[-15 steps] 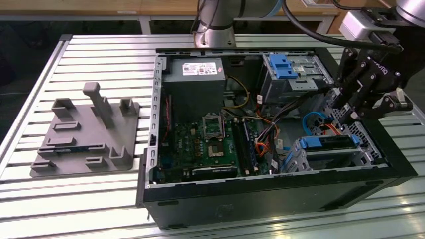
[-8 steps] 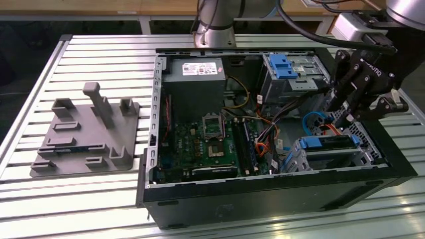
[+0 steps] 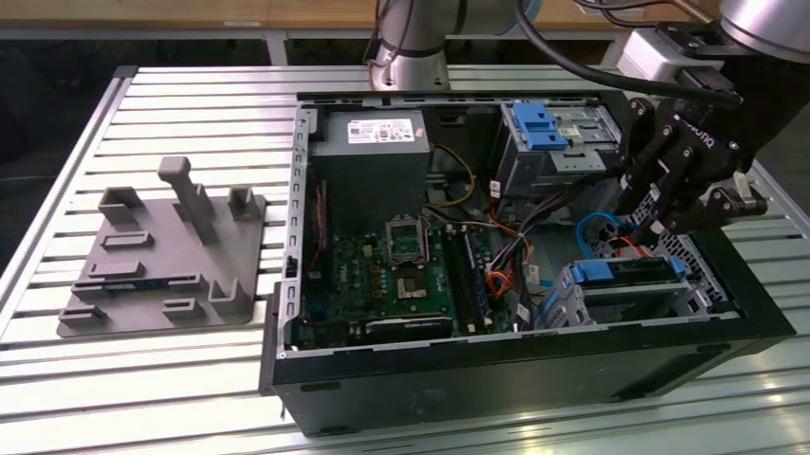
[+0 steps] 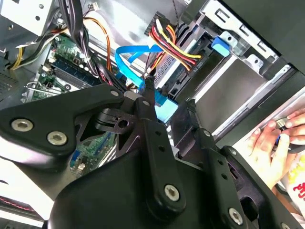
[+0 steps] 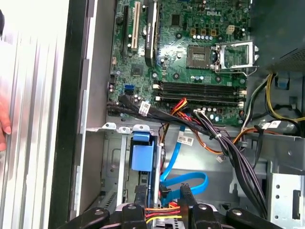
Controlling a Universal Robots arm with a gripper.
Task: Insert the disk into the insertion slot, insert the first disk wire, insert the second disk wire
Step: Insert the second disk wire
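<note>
Black bolted claw [image 4: 167, 102] sits at flat blue cable [image 4: 132, 51], near blue-framed disk [image 3: 629, 273].

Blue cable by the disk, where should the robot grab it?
Probably at the light-blue plug ending the blue cable, squeezing its flat sides. The plug looks stiff, while the cable itself is floppy and looped. Come in through the open side of the case, since walls close the rest.

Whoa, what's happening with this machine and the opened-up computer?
A robot arm is working inside an open computer case. Its claw hangs just above the blue-framed disk, which sits in its metal cage, close to a blue cable and a red-and-yellow wire bundle. A person's hand shows outside the case.
</note>
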